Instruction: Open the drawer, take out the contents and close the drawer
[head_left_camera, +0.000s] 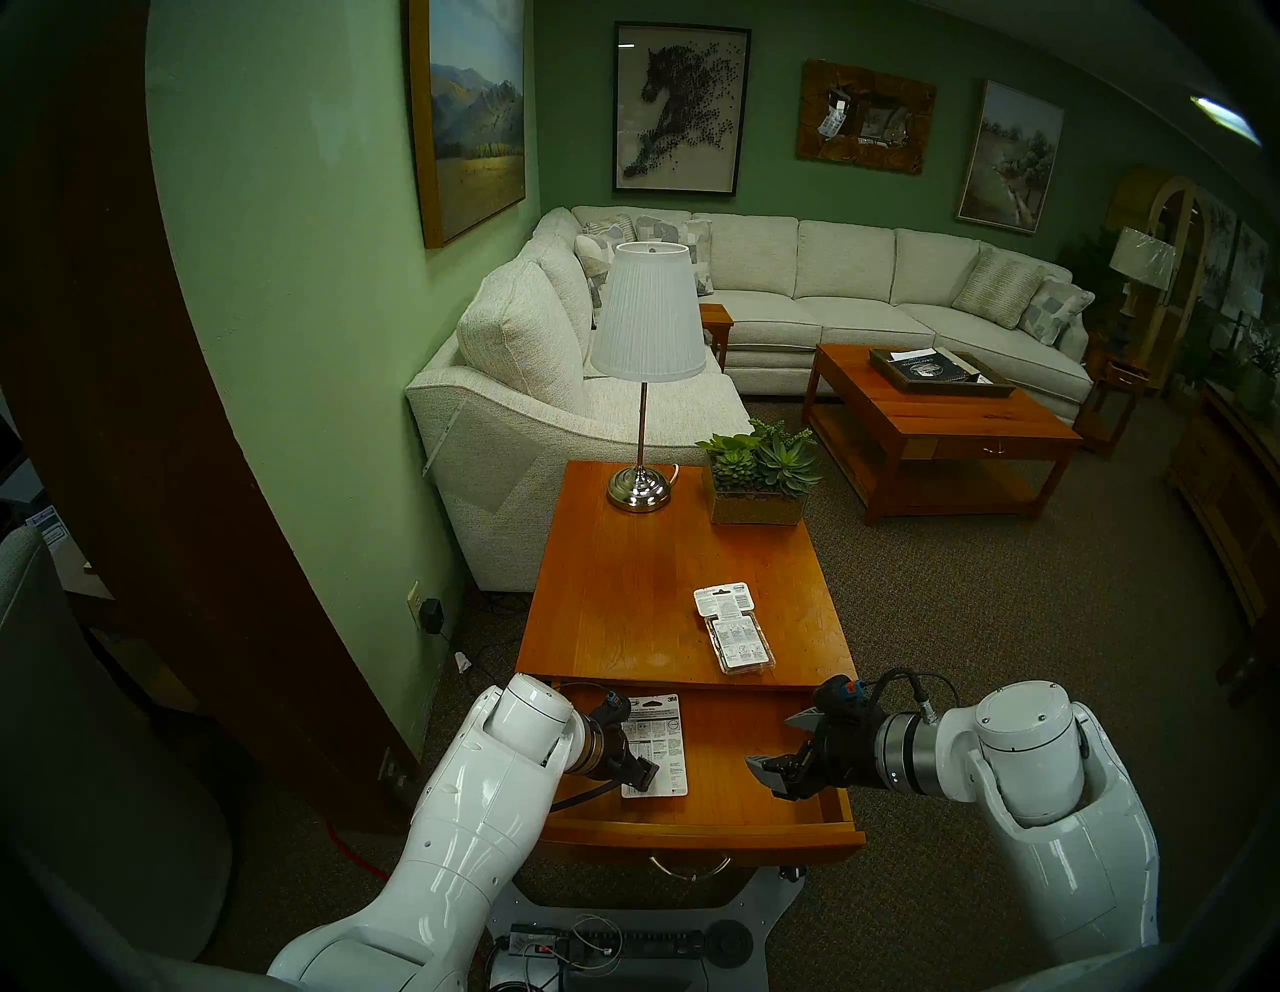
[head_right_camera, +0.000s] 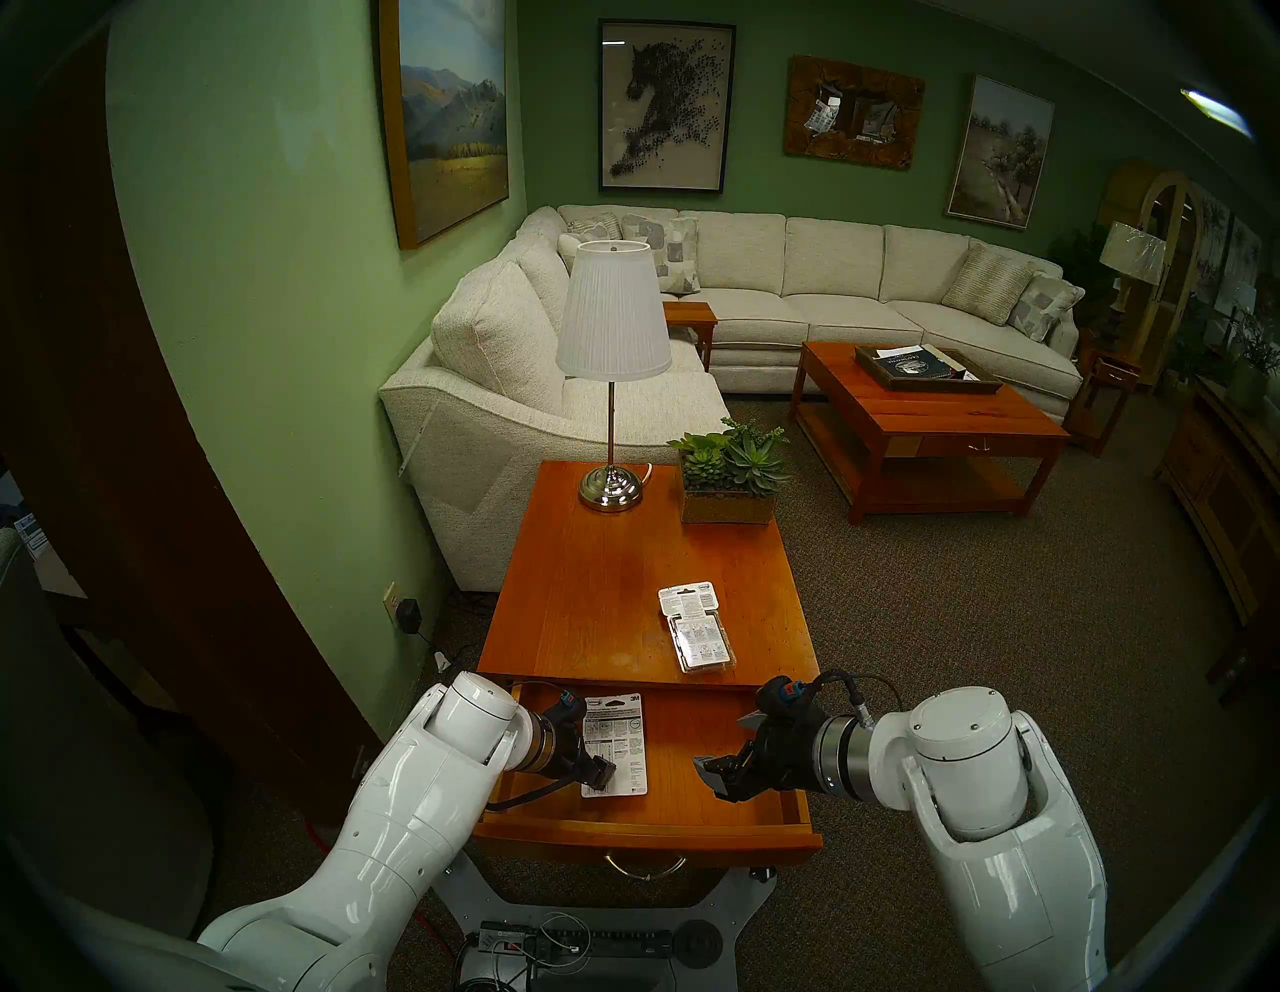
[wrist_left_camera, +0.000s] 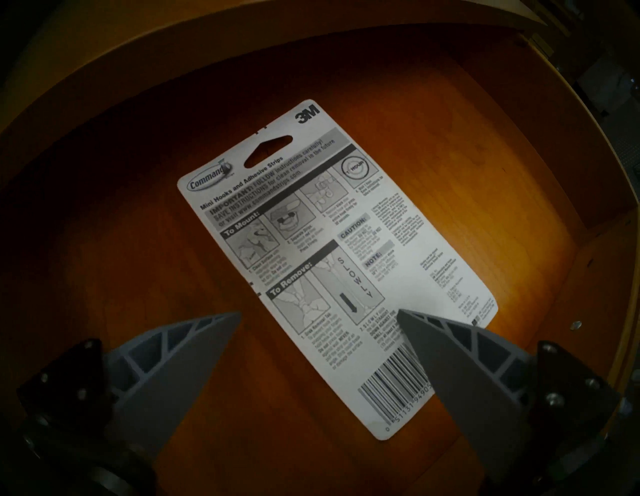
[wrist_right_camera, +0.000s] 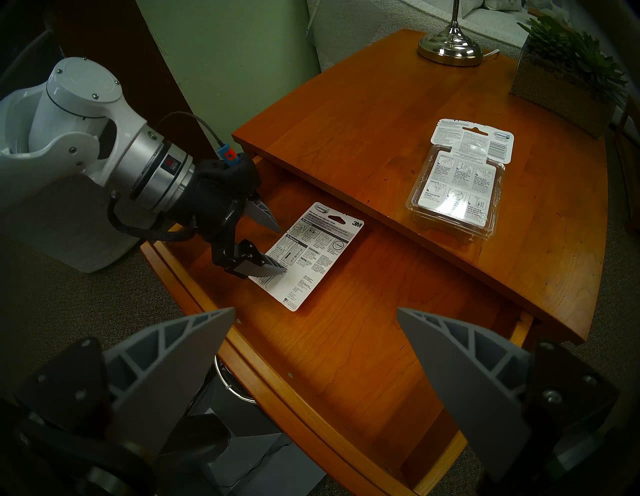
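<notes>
The shallow orange-brown wooden drawer (head_left_camera: 734, 755) is pulled out so the flat white printed 3M card (wrist_right_camera: 313, 256) can be reached. Left gripper (wrist_right_camera: 273, 249): jaws spread wide over it, nothing gripped. Clear plastic blister pack (head_left_camera: 734, 627) is parked on the bench (head_left_camera: 623, 589) already. Right gripper (head_left_camera: 786, 755): jaws wide, empty.
</notes>
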